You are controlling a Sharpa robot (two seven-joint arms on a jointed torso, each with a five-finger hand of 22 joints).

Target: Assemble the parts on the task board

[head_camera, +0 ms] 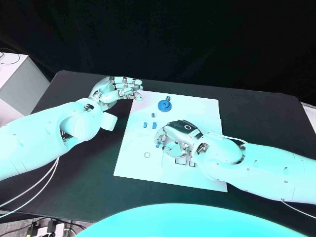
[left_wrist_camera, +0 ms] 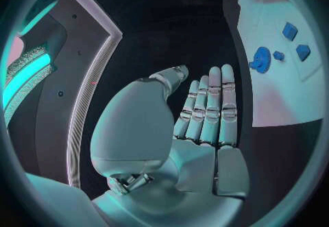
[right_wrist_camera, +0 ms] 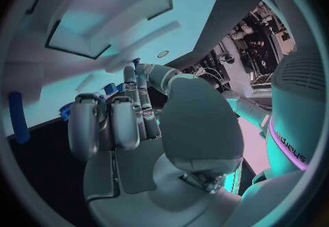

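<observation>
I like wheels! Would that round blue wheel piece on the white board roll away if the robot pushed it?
Probably not: the round blue wheel piece seems to lie flat on the white task board, so it would likely slide. It looks small and stiff, probably light. Stood on edge, it might roll.

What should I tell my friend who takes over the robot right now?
Left hand: holds nothing, fingers apart, at the far left corner of the flat white task board.
Right hand: low over the board's middle; whether it holds a part cannot be told.
Round blue disc part and small blue block parts lie loose on the board.
Done: nothing clearly assembled. Left: fitting the parts.
</observation>
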